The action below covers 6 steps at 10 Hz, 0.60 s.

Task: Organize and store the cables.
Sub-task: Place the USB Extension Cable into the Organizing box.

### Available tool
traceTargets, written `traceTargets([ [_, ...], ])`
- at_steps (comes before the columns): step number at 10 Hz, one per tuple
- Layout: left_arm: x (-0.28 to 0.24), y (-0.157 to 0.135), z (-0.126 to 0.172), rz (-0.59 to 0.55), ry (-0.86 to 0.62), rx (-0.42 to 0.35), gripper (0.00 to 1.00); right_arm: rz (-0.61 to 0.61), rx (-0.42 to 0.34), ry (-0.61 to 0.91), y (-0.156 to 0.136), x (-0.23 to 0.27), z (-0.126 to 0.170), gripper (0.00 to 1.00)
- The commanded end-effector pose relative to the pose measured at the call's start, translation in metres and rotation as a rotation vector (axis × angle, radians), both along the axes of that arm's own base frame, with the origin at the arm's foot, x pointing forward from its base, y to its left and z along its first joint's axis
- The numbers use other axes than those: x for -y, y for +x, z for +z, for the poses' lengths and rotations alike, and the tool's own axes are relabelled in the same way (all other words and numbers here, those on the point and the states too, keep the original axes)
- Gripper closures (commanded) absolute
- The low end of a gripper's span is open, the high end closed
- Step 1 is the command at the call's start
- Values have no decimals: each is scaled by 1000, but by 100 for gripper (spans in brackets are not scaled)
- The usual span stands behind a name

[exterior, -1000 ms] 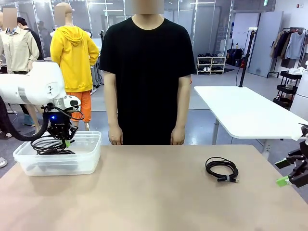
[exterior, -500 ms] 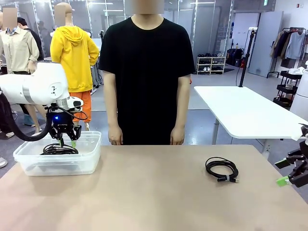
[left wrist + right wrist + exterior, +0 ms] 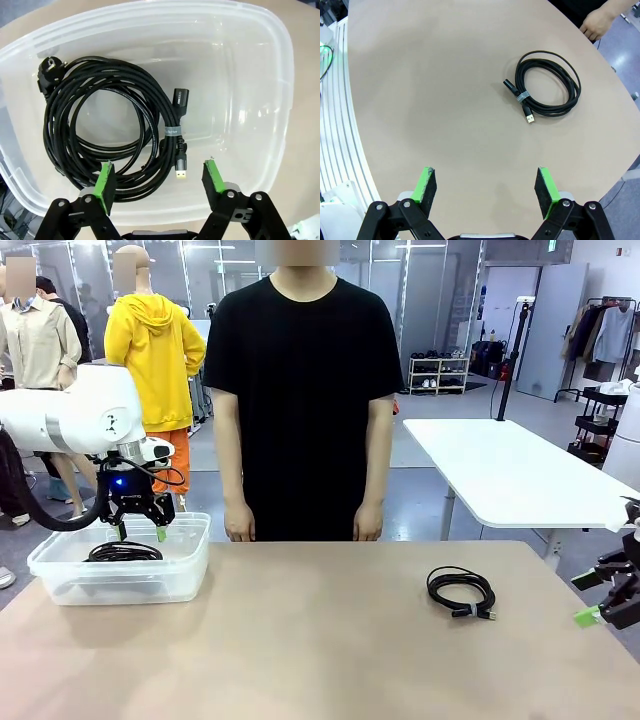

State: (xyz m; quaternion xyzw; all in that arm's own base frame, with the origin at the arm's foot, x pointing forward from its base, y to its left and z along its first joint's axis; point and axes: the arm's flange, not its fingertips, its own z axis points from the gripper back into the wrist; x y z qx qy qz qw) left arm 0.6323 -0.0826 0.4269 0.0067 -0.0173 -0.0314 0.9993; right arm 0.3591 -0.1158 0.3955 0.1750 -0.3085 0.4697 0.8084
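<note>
Honestly, left gripper [image 3: 159, 181] is spread wide and empty over the bin [image 3: 260, 65] at frame left, cables [image 3: 107, 127] inside, so lift straight up; right gripper [image 3: 486, 191] sits open too.

Black coiled cables [image 3: 100, 130] in a clear plastic bin [image 3: 260, 100], another black coil [image 3: 461, 592] on the beige worktop [image 3: 320, 660], left claw [image 3: 160, 182] black with green pads (right claw [image 3: 487, 192] likewise), person's black T-shirt [image 3: 305, 390]
</note>
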Motion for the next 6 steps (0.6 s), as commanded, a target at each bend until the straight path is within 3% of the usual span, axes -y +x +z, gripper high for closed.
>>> traceTargets([
  [1,-2,4,-3,1,0,1,13,-2,3,17,2,1,1,0],
  [6,-2,4,-3,1,0,1,13,-2,3,17,2,1,1,0],
])
